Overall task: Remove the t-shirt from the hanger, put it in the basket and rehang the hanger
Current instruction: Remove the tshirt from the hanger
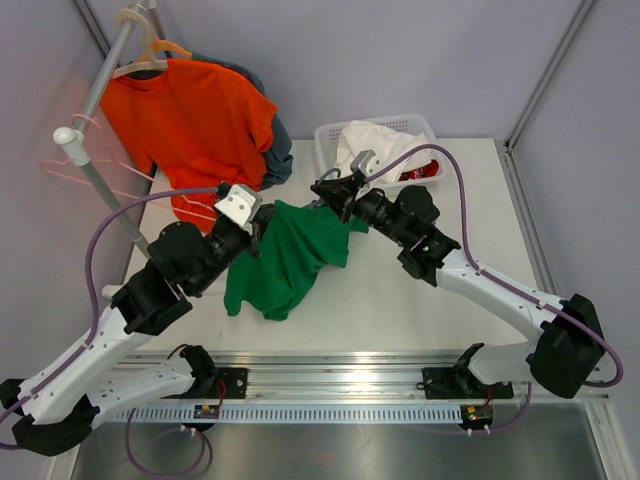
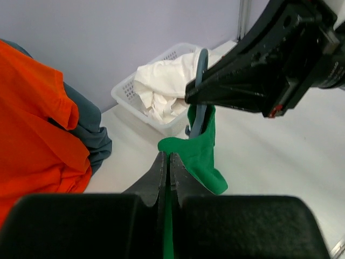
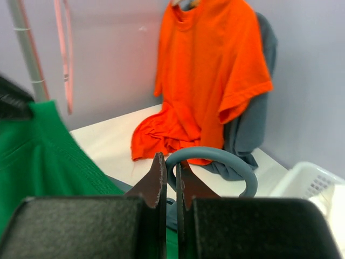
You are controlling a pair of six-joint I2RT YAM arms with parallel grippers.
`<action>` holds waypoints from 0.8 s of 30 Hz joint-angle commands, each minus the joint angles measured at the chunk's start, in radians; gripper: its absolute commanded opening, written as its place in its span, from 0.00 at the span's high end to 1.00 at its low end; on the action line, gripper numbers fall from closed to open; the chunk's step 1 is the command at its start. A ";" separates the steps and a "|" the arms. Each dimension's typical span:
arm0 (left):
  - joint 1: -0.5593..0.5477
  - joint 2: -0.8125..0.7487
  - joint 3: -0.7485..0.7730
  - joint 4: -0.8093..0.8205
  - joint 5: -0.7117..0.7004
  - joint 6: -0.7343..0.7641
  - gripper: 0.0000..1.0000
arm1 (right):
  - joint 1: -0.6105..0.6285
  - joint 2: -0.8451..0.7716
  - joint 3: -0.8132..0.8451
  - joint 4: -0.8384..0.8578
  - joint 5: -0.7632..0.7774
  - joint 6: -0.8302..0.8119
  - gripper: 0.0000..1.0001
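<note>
**Top view.** The green t-shirt hangs draped between the two arms above the surface. Its long axis runs from the hanger at upper right down to the loose hem at lower left. Only the hook and a bit of the shoulder of the hanger show, and the rest is hidden inside the cloth. The left fingers meet the shirt at its upper left edge. The right fingers meet the hook just beside the collar. Both arms reach forward and inward, elbows bent, wrists near each other. An orange t-shirt hangs on the rack, and a basket holds a white cloth.

**Left wrist view.** The left fingers are pressed together with green cloth showing behind them. The shirt rises ahead of them to the hook, which the right arm holds.

**Right wrist view.** The right fingers are clamped on the grey hook, and the shirt lies to their left. Judged from this, the move turns on drawing the cloth away from the hook along the shirt's long axis. The left arm is the nearer one for the pull.
</note>
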 commanded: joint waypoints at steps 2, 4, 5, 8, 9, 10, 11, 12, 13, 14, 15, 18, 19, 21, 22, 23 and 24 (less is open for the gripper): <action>0.002 0.004 0.079 -0.043 0.044 0.023 1.00 | -0.005 -0.040 0.057 0.035 0.209 0.041 1.00; 0.002 -0.001 0.068 -0.042 0.063 0.030 1.00 | -0.007 -0.054 0.068 0.006 0.253 0.046 1.00; 0.002 0.001 0.070 -0.042 0.064 0.033 1.00 | -0.013 -0.060 0.076 -0.007 0.253 0.043 1.00; 0.002 -0.001 0.068 -0.053 0.072 0.049 1.00 | -0.030 -0.082 0.064 -0.019 0.275 0.053 1.00; 0.002 -0.004 0.070 -0.056 0.076 0.052 1.00 | -0.057 -0.088 0.060 -0.019 0.263 0.068 1.00; 0.002 -0.004 0.073 -0.063 0.079 0.055 1.00 | -0.067 -0.094 0.060 -0.027 0.234 0.078 1.00; 0.002 -0.007 0.073 -0.066 0.076 0.055 1.00 | -0.079 -0.096 0.060 -0.031 0.224 0.090 1.00; 0.002 -0.007 0.075 -0.068 0.075 0.055 1.00 | -0.103 -0.099 0.062 -0.040 0.205 0.098 1.00; 0.002 -0.011 0.076 -0.073 0.073 0.052 1.00 | -0.119 -0.097 0.062 -0.040 0.191 0.107 1.00; 0.002 -0.020 0.073 -0.071 0.061 0.050 1.00 | -0.133 -0.097 0.059 -0.040 0.156 0.136 1.00; 0.002 -0.027 0.073 -0.068 0.050 0.047 1.00 | -0.145 -0.097 0.054 -0.028 0.137 0.145 1.00; 0.002 -0.053 0.062 -0.042 -0.006 0.046 1.00 | -0.186 -0.099 0.031 0.004 0.079 0.187 1.00; 0.002 -0.059 0.062 -0.033 -0.020 0.044 1.00 | -0.203 -0.102 0.028 0.010 0.069 0.194 1.00; 0.002 -0.067 0.067 -0.030 -0.072 0.041 1.00 | -0.225 -0.109 0.001 0.047 0.034 0.223 1.00; 0.002 -0.067 0.068 -0.033 -0.082 0.043 1.00 | -0.240 -0.114 -0.010 0.065 0.020 0.240 0.99; 0.002 -0.065 0.070 -0.037 -0.089 0.043 1.00 | -0.277 -0.117 -0.030 0.082 0.002 0.260 1.00; 0.002 -0.065 0.073 -0.045 -0.089 0.043 1.00 | -0.294 -0.119 -0.039 0.114 -0.030 0.307 1.00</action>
